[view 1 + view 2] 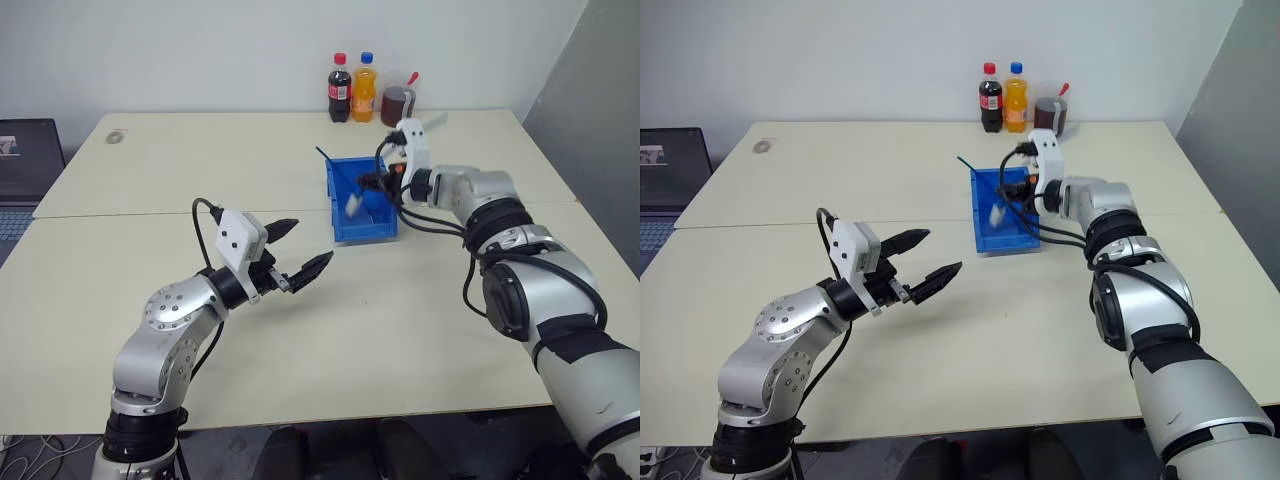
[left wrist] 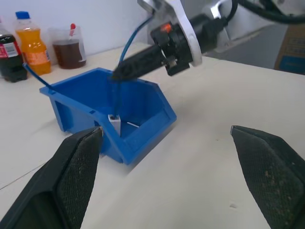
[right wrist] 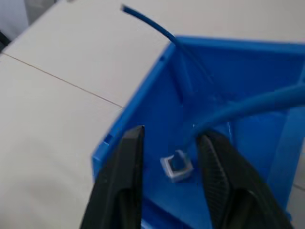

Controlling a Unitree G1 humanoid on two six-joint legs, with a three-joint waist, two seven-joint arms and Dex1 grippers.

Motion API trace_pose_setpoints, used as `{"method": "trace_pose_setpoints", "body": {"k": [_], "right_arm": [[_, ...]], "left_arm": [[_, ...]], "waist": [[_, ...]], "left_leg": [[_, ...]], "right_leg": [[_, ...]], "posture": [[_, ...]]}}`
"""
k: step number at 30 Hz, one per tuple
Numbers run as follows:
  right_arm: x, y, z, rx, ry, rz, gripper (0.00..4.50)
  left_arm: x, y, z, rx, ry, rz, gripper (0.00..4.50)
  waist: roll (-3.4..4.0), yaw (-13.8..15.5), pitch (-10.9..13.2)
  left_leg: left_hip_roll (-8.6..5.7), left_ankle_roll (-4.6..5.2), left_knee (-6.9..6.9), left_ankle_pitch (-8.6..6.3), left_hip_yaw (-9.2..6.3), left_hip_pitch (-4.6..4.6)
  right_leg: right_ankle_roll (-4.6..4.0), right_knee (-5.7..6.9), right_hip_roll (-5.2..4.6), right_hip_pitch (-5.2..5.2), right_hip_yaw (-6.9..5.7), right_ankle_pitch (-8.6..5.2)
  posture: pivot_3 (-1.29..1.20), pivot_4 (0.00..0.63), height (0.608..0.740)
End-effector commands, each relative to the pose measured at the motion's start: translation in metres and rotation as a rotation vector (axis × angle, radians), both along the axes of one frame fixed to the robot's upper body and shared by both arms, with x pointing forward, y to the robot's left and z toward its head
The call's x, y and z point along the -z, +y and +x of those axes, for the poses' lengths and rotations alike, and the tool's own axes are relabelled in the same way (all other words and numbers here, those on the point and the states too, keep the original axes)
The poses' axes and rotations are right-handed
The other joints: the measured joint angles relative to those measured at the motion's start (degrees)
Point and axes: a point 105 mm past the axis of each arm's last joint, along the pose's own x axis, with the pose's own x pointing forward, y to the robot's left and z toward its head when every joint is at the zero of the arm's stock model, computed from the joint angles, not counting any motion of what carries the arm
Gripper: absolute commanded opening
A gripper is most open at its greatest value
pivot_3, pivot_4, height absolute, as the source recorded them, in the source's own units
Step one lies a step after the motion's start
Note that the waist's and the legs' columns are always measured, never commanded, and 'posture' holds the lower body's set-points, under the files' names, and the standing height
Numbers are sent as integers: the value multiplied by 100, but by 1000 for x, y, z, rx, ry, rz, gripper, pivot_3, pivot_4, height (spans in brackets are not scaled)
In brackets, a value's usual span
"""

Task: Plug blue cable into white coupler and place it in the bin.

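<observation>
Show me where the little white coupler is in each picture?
Left eye view: the white coupler is a pale blur inside the bin, left of the right gripper.
Right eye view: same spot in the bin, near its left wall.
Left wrist view: low in the bin, on the blue cable end.
Right wrist view: between the black fingers.
Shared landmark: the bin.

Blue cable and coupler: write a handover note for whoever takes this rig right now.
Left pincer: open, holding nothing, above the table short of the bin.
Right pincer: over the bin, fingers apart, the blue cable running between them.
The white coupler sits on the cable's end, down inside the bin; the cable's far end pokes up past the right pincer.
Done: plugged in, coupler in the bin.
Left: let go fully, pull the right arm clear.
</observation>
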Motion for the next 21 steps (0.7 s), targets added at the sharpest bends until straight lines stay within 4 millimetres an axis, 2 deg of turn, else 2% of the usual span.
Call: {"method": "trace_pose_setpoints", "body": {"k": [1,6,8,13,15,18,21], "right_arm": [[-41,-4,9,40,-145,-27,2794],[-56,-15,14,99,-208,-72,4112],[-61,-21,13,95,-220,-87,4470],[-62,-53,13,122,-217,-128,4470],[-53,-77,11,141,-219,-186,4470],[-31,-129,4,249,-225,-242,4470],[-24,-149,-15,329,-277,-167,4470]], "left_arm": [[-13,8,-3,-60,-64,-17,4500],[-16,30,18,-263,-83,-51,4500],[-14,39,25,-334,-74,-58,4500],[-8,62,31,-466,-28,-110,4500],[-2,70,29,-503,-9,-110,4500],[9,77,24,-543,32,-103,4500],[16,79,19,-559,44,-86,4500]], "waist": [[1,-6,1],[1,-11,1],[1,-9,1],[1,-1,1],[1,11,1],[-5,45,-2],[-10,92,-5]], "left_leg": [[1,0,0,0,0,0],[7,0,0,0,-3,7],[6,0,1,0,-3,6],[4,-1,-1,0,3,3],[4,-5,-1,-3,3,2],[5,-14,-1,-8,2,2],[5,-18,0,-11,2,1]], "right_leg": [[0,3,1,-2,1,0],[-1,9,12,-2,-1,0],[-1,10,12,-1,-1,1],[-1,5,7,-2,4,1],[0,2,7,-2,3,0],[0,-4,6,1,1,0],[2,-7,4,4,3,-1]], "posture": [[0,150,740],[0,150,740],[0,150,740],[0,150,740],[0,150,740],[0,150,740],[0,150,740]]}}
